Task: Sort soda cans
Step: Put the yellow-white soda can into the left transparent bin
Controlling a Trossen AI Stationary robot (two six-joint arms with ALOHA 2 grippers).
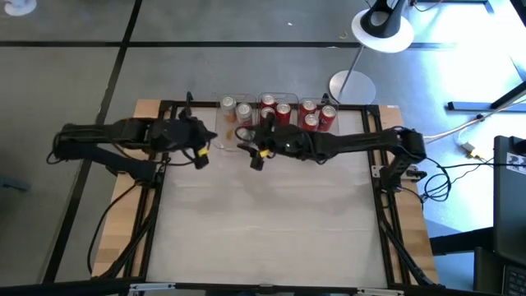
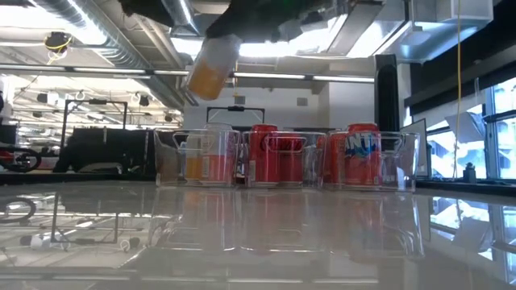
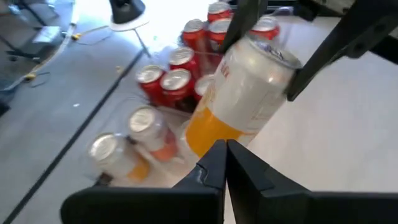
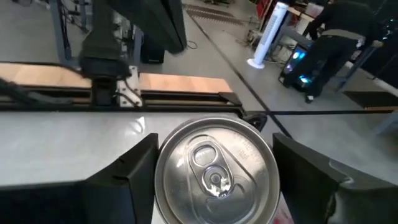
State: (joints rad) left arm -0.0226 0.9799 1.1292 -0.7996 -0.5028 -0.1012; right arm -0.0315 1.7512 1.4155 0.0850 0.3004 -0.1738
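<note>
Above the tabletop, near the far edge, the right hand is clamped on a pale can with an orange base, tilted and lifted clear, probably bound for the clear bin holding similar cans. The left hand moves just beside it, fingers together. Red cans fill the other bins along the far edge. Nearer, the surface lies bare, leaving wide room.
</note>
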